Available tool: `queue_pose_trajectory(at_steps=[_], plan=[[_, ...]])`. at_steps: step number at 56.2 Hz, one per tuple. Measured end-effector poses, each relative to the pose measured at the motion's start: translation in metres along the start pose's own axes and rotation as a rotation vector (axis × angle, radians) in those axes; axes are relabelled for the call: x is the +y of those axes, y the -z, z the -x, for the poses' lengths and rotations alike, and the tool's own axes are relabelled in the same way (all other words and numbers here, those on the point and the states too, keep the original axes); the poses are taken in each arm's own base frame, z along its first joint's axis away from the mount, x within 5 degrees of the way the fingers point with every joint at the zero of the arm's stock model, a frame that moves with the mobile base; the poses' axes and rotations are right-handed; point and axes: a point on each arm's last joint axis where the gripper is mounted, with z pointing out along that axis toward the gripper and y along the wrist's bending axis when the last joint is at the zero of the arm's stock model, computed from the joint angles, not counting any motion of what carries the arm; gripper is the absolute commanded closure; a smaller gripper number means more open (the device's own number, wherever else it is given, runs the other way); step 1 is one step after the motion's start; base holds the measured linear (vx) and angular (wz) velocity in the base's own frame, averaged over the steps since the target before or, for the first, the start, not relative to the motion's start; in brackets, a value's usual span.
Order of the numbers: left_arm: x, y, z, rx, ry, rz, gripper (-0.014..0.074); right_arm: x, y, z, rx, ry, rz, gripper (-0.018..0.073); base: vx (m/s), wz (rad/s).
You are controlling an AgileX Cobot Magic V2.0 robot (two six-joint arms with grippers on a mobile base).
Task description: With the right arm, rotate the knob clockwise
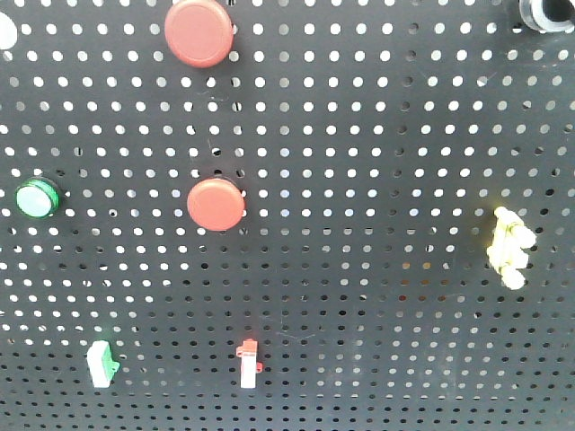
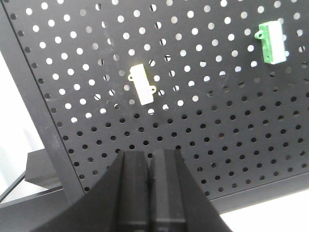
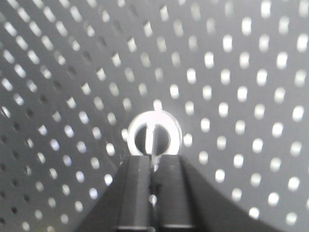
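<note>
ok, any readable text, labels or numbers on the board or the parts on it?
None readable.
Pegboard, red discs, green button, small switches: no print visible.
Knob: blurred, no marking legible.

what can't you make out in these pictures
Front view: the knob is cut off by the top edge, so its setting does not show.
Front view: a whitish thing is cut off by the left edge; what it is cannot be told.
Right wrist view: the knob is blurred, so whether the right jaws touch it cannot be told.
Front view: neither arm shows.
</note>
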Motion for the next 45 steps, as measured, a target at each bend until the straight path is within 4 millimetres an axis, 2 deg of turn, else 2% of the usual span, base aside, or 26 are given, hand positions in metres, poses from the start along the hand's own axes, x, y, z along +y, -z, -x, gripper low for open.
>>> queue_pose_trajectory(at_steps=[6,23,34,45], plan=[[0.0,0.0,0.0,0.0,0.0,0.0,0.0603,0.001,-0.004,-0.001,0.013,-0.002,0.001,0.0246,0.0,0.0],[0.0,0.0,0.0,0.0,0.0,0.0,0.0603,0.005,-0.013,-0.002,0.016,0.005,0.008,0.0262,0.0,0.0],[0.0,0.0,0.0,0.0,0.0,0.0,0.0603,0.01,-0.028,-0.003,0.011,0.024,0.013,0.0295,0.0,0.0],[0.0,0.0,0.0,0.0,0.0,0.0,0.0603,0.01,-0.03,-0.003,0.016,0.039,0.0,0.0366,0.0,0.0]])
